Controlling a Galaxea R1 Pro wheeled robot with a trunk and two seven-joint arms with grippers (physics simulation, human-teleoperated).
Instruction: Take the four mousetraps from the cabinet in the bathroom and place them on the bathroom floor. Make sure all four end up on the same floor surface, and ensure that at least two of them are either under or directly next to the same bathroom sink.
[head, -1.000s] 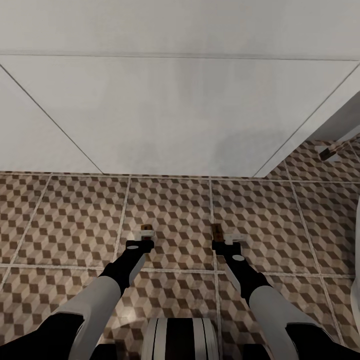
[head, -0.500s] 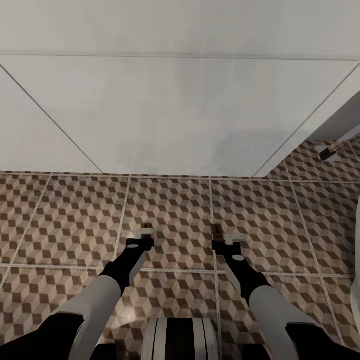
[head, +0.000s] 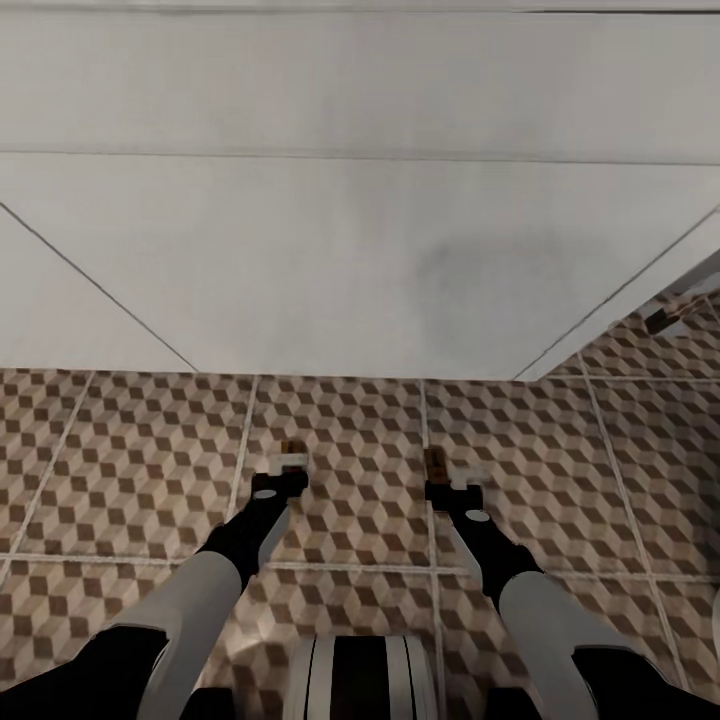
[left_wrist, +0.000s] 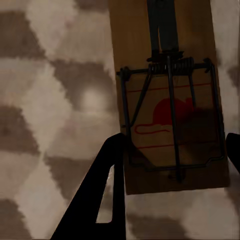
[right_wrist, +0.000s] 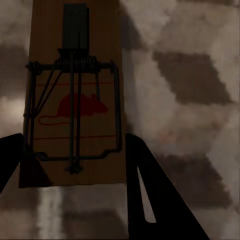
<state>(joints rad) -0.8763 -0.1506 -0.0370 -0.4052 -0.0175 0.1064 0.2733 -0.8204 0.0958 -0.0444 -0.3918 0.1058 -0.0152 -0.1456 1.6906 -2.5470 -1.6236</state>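
Each of my grippers is shut on a mousetrap and held low over the bathroom floor (head: 130, 470), a cube-patterned tile. In the head view the left gripper (head: 291, 462) and the right gripper (head: 440, 472) hang side by side, each with a brown board end poking out. The left wrist view has a tan mousetrap (left_wrist: 167, 90) with a red mouse print and wire bar, clamped between the dark fingers (left_wrist: 107, 185). Seen from the right wrist, a matching mousetrap (right_wrist: 75, 75) sits between that gripper's fingers (right_wrist: 142, 180). The cabinet is just ahead of the arms.
A large white flat-fronted surface (head: 350, 250) rises just ahead of the arms and spans the view. At the far right, beyond its slanted edge, a small dark brown flat piece (head: 660, 321) lies on the tiles, too small to identify.
The background in the head picture has shifted downward, so the camera moved. Both arms keep their pose and both grippers stay shut on their mousetraps.
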